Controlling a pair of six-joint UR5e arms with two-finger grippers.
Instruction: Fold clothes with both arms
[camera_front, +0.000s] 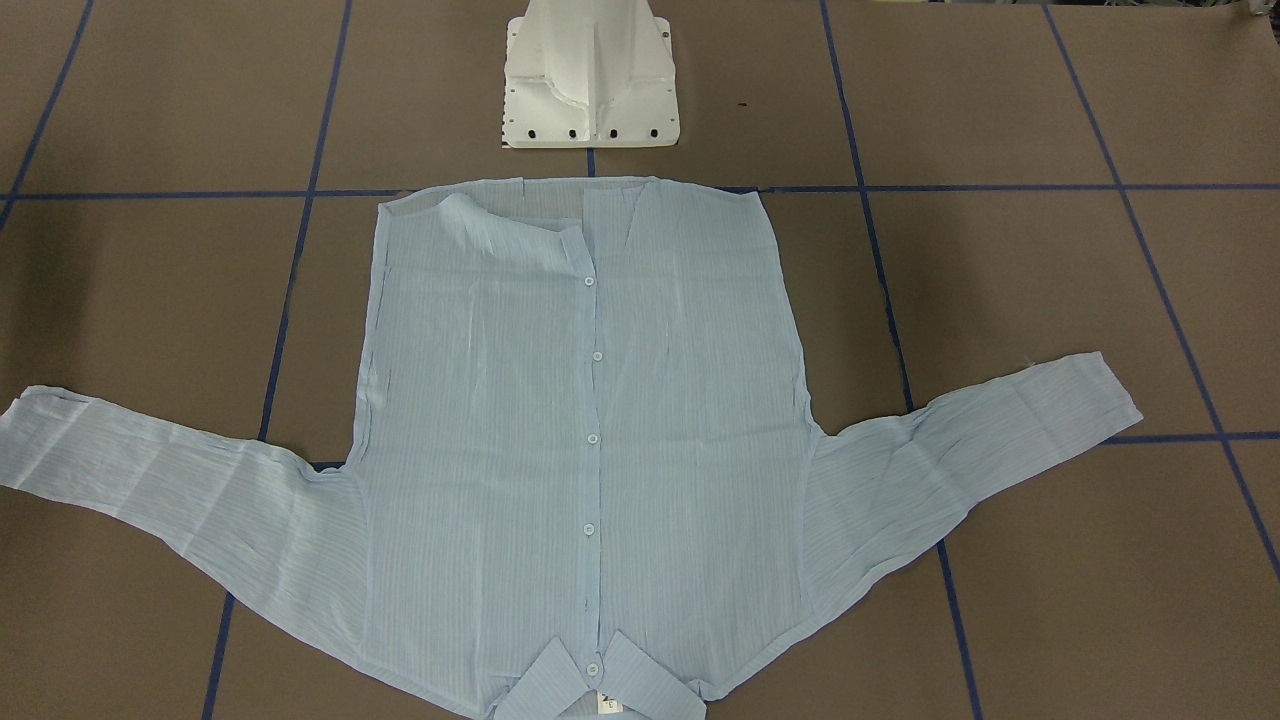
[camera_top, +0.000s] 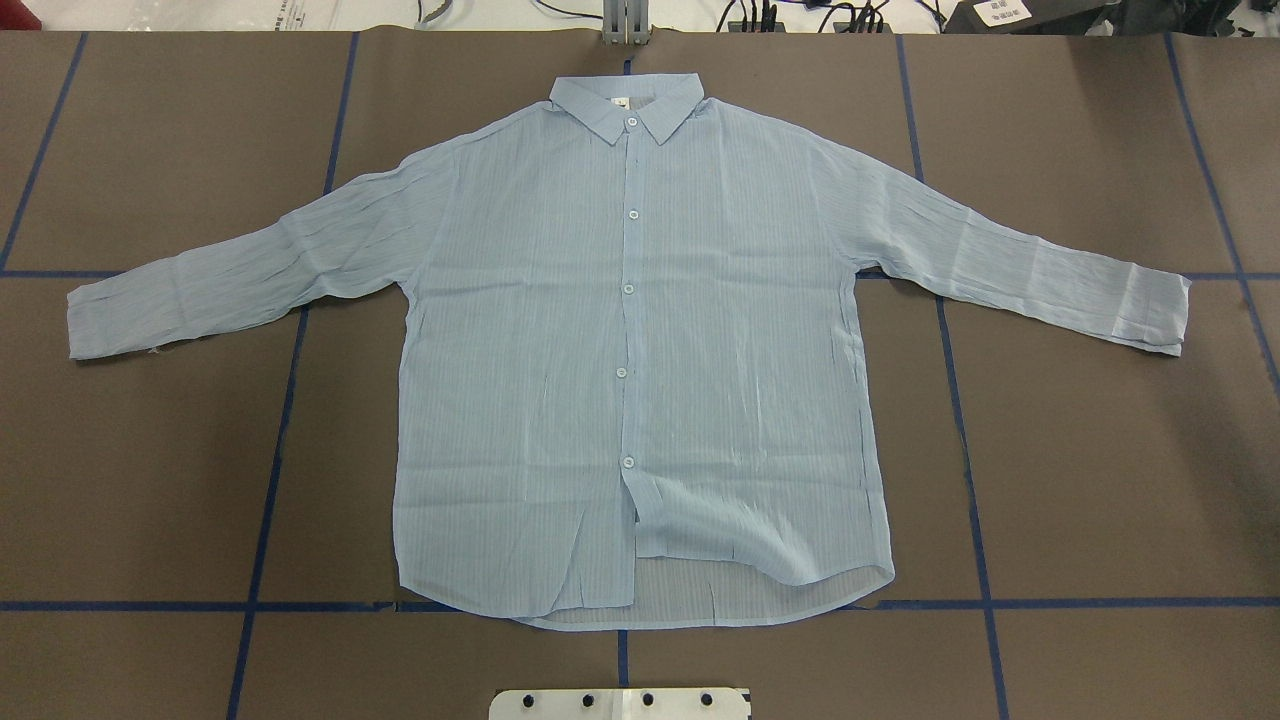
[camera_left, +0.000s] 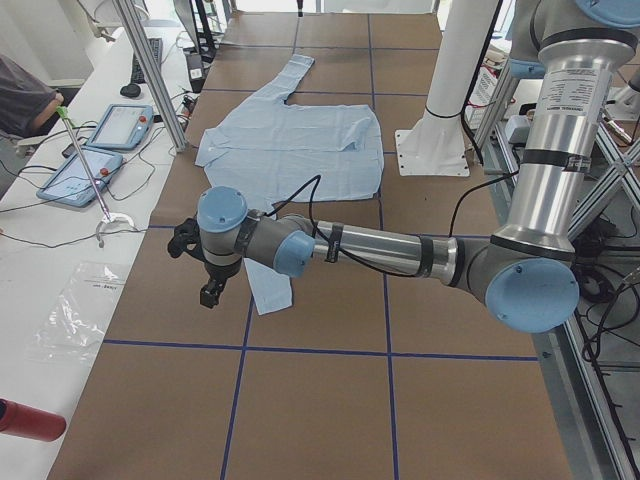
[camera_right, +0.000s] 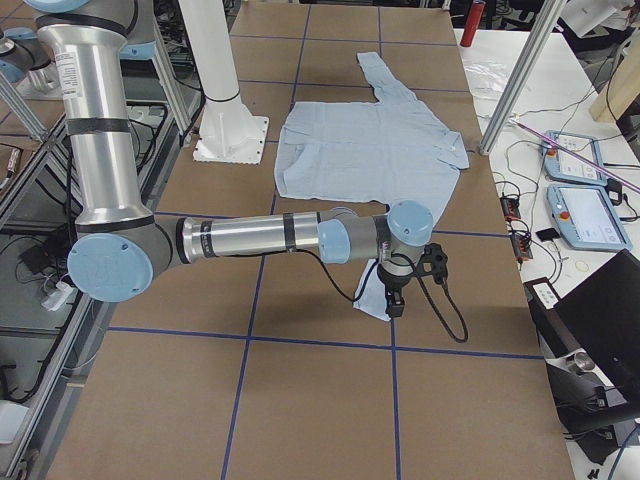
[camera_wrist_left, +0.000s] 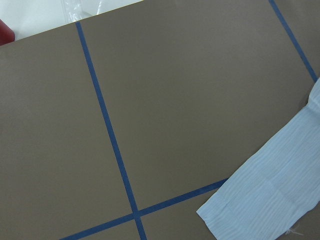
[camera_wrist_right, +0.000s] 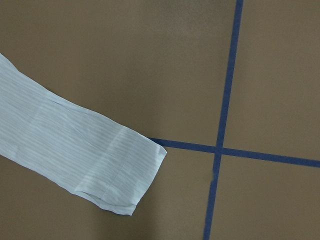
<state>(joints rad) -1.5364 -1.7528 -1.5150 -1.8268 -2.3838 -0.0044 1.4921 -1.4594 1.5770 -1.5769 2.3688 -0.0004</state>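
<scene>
Table (camera_top: 150, 480): brown, taped in a blue grid. The shirt (camera_top: 640, 350) lies flat and front up at its centre, buttoned, with the collar at the far edge from the robot and the hem toward the pedestal base (camera_front: 590, 90).

Step, my read: pre-grasp for fold one, nothing folded yet. The likely next move is for each arm to drop onto its own cuff, pinch the thin fabric without bunching it, and carry the sleeve in across the body. Both need to run in sync.

Left arm (camera_left: 380, 250): stretched out low and almost level, with its wrist above the table just past the end of the robot's-left sleeve (camera_top: 240, 270). Right arm (camera_right: 250, 238): mirror pose over the end of the other sleeve (camera_top: 1020, 260).

Each wrist camera has its cuff in view, not centred: left cuff (camera_wrist_left: 260, 200) at the frame edge, right cuff (camera_wrist_right: 115, 170) well inside it. Both need a small lateral correction before descent.

One front panel is rucked near the hem (camera_top: 720, 520) and could skew a later fold.

Left pincer (camera_left: 212, 293) and right pincer (camera_right: 393, 303) point down and hold nothing. They show only in the side views, and the fingers are apart.

Collar (camera_top: 628, 105) is flat, and the white neck tag (camera_front: 610, 705) is visible.
</scene>
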